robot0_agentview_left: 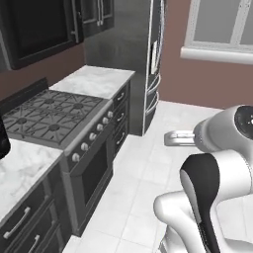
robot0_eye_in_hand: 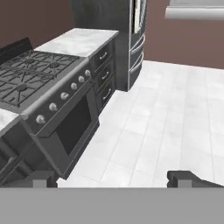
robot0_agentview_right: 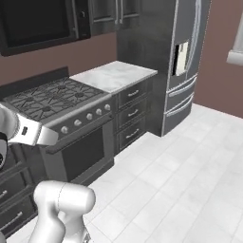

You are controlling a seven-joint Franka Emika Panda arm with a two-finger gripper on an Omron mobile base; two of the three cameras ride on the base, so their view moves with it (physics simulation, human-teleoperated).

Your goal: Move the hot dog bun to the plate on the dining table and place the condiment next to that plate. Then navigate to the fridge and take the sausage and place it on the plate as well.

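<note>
Tool [robot0_eye_in_hand: 113, 178] gapes wide, holding nothing, above white floor [robot0_eye_in_hand: 175, 118].

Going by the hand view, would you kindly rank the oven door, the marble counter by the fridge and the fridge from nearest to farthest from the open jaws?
1. Oven door, close on the left, below the stove knobs.
2. Marble counter, farther along the left, past the burners.
3. Fridge, farthest, straight beyond that counter at the wall.

The gripper looks along the floor toward it.
</note>
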